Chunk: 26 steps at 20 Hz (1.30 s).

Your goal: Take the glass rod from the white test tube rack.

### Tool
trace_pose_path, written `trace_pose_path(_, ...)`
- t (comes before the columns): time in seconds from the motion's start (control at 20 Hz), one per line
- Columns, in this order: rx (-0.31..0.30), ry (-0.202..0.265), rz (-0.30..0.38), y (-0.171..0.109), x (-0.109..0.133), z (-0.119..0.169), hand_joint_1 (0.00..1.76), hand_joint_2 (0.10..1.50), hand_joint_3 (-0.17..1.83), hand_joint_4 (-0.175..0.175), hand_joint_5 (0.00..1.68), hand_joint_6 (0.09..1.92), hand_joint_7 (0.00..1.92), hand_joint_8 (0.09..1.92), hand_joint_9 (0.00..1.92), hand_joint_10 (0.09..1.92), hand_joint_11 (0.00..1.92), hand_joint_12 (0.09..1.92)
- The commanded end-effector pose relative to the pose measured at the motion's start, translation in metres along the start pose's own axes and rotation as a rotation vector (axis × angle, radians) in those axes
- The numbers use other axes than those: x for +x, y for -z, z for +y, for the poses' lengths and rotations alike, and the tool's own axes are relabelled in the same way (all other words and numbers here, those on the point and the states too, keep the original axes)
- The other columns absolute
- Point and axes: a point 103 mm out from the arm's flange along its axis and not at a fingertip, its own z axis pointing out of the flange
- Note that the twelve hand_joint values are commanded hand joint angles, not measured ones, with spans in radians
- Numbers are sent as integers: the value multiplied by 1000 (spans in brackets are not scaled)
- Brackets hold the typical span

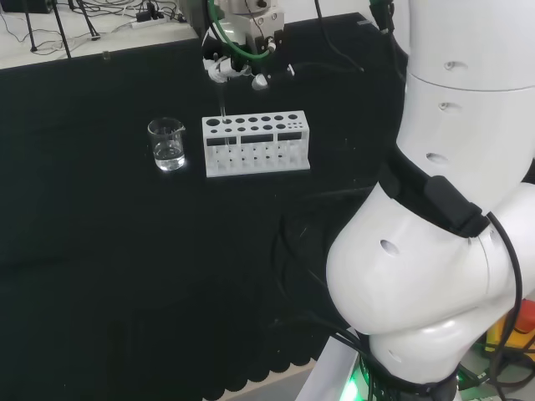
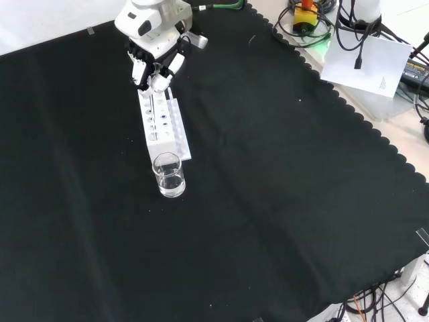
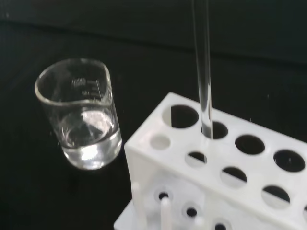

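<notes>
The white test tube rack (image 1: 255, 142) stands on the black cloth with a row of round holes along its top. A thin clear glass rod (image 1: 222, 104) runs upright from the hand (image 1: 238, 60) down to the rack's left end in the head view. In the wrist view the glass rod (image 3: 202, 67) ends at the mouth of a hole near the corner of the rack (image 3: 216, 167). In the front view the hand (image 2: 157, 64) hangs over the far end of the rack (image 2: 163, 124), its fingers curled round the rod's top.
A small glass beaker (image 1: 167, 144) with some clear liquid stands just left of the rack in the head view. In the front view the beaker (image 2: 168, 174) stands at the rack's near end, and in the wrist view the beaker (image 3: 79, 115) is close to the rack's corner.
</notes>
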Motion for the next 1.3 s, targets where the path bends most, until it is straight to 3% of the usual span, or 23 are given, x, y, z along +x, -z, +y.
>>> trace_pose_path(0.05, -140, -17, -12, 31, 12, -15, 1278, 1144, -61, -175, 1011, 676, 999, 1308, 1564, 1083, 1607, 734)
trace_pose_path(0.2, -155, -24, -20, 53, 18, -27, 1281, 1138, -58, -175, 1027, 641, 1007, 1297, 1570, 1055, 1600, 735)
trace_pose_path(0.6, -113, -45, -44, 96, 26, -56, 1281, 1134, -51, -175, 1040, 613, 997, 1312, 1576, 1041, 1603, 734)
trace_pose_path(0.95, -169, -6, -53, 125, 52, -67, 1281, 1131, -45, -175, 1042, 608, 997, 1311, 1581, 1037, 1606, 735)
trace_pose_path(1.3, -165, 30, -70, 128, 79, -58, 1281, 1129, -41, -175, 1042, 607, 997, 1311, 1582, 1034, 1608, 734)
